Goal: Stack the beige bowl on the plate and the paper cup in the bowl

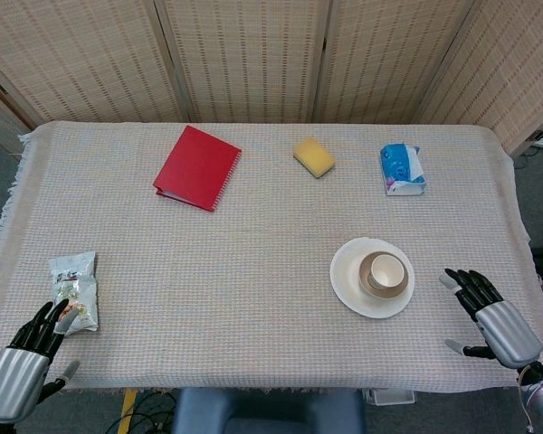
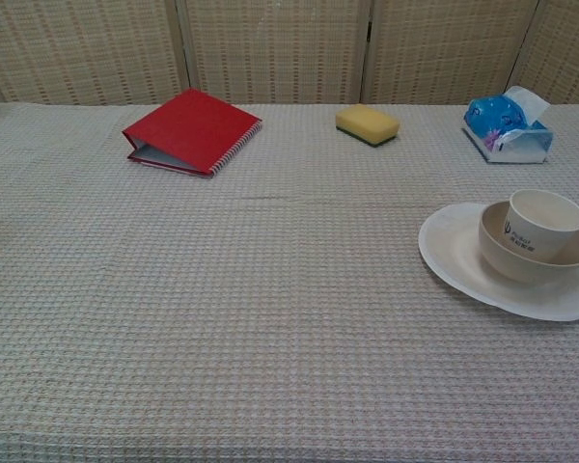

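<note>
The white plate lies on the right half of the table. On it sits the beige bowl, and the paper cup stands upright inside the bowl. My right hand hovers at the table's front right corner, to the right of the plate, fingers spread and holding nothing. My left hand is at the front left corner, fingers apart and empty, just below a snack packet. Neither hand shows in the chest view.
A red binder lies at the back left. A yellow sponge sits at the back centre. A blue tissue pack is at the back right. Woven screens stand behind the table.
</note>
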